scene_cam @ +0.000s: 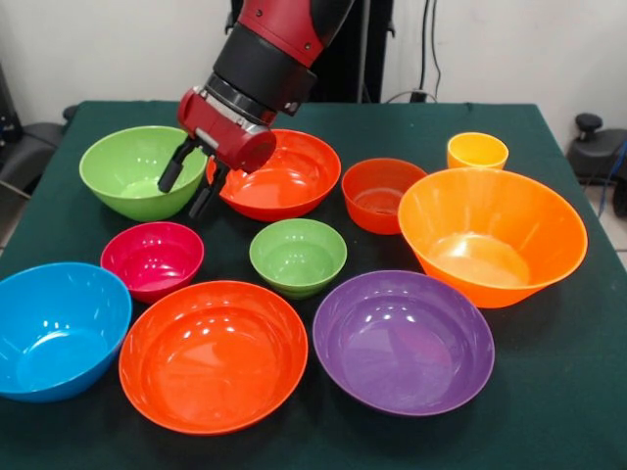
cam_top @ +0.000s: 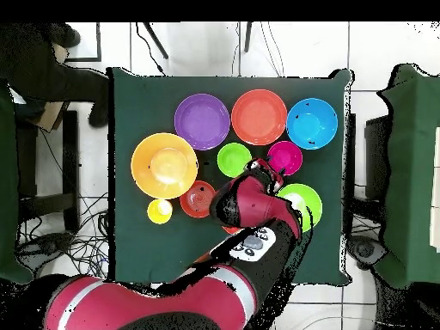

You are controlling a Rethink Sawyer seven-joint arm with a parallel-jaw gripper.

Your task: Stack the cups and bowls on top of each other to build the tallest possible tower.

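Observation:
My gripper hangs open and empty well above the table, between the large lime green bowl and a wide red-orange bowl. In the overhead view the gripper is beside the magenta bowl, and the arm hides most of that red-orange bowl. A small yellow-orange cup stands at the back right, next to a small red-orange bowl and the large orange bowl. Each bowl rests singly on the cloth, with none inside another.
Toward the front are a magenta bowl, a small green bowl, a blue bowl, a big red-orange bowl and a purple bowl. The dark green table ends well behind the cup.

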